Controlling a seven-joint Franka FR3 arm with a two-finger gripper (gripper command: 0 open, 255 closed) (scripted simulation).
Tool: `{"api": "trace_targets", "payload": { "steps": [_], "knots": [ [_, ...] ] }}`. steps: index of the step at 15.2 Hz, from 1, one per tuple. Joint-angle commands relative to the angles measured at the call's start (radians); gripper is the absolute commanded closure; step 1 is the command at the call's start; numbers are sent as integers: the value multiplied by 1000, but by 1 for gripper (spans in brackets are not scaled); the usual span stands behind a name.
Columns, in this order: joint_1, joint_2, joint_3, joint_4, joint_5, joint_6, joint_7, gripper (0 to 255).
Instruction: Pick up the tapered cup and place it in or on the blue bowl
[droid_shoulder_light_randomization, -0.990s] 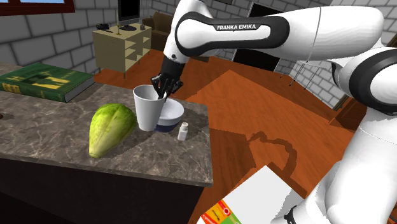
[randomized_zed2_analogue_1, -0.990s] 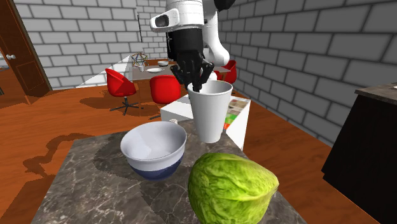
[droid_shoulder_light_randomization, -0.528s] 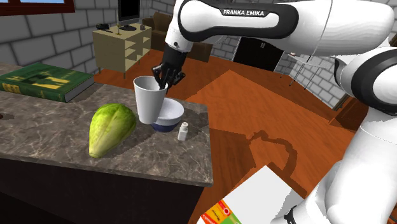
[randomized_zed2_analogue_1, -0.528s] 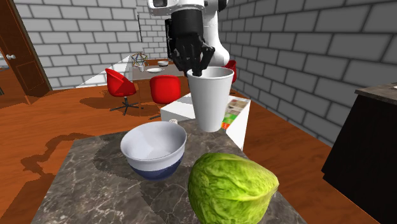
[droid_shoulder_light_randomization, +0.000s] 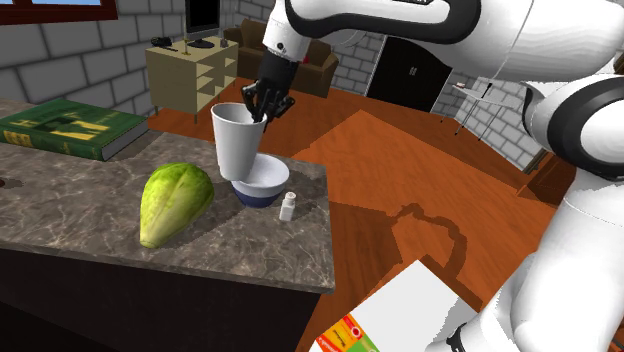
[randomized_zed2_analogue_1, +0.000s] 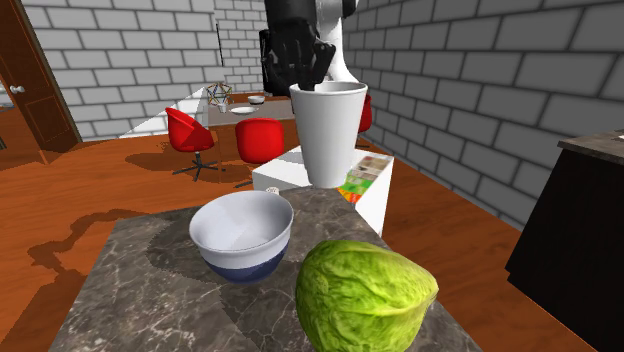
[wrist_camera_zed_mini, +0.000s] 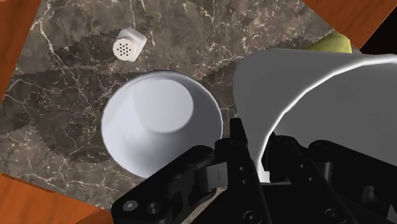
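The cup (droid_shoulder_light_randomization: 236, 145) is plain white, wide at the rim and narrowing to a small base. The jaws pinch its rim wall, one finger inside, holding it upright clear of the marbled bench (droid_shoulder_light_randomization: 80, 195), just beside the bowl (randomized_zed2_analogue_1: 240, 240) (white inside, blue at the foot).

Arm arched over, gripper (droid_shoulder_light_randomization: 262, 110) pointing down, pinching white cup (droid_shoulder_light_randomization: 237, 147) rim

The arm (droid_shoulder_light_randomization: 520, 40) is showing smooth, rounded white shells with dark grey bands at its joints. The gripper (droid_shoulder_light_randomization: 264, 105) is looking all black and blocky, with round holes in its body.
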Motion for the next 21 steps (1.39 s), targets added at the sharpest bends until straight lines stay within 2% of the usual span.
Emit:
{"api": "trace_targets", "payload": {
  "steps": [1, 7, 9, 12, 21],
  "knots": [
    [-18, 18, -11, 45, 1, -31, -28, 255],
    [-78, 139, -47, 286, -3, -164, -122, 255],
    [-95, 199, -58, 400, -6, -222, -150, 255],
    [-112, 321, -70, 630, -16, -334, -186, 255],
    [-133, 229, -70, 355, -1, -153, -206, 255]
  ]
}}
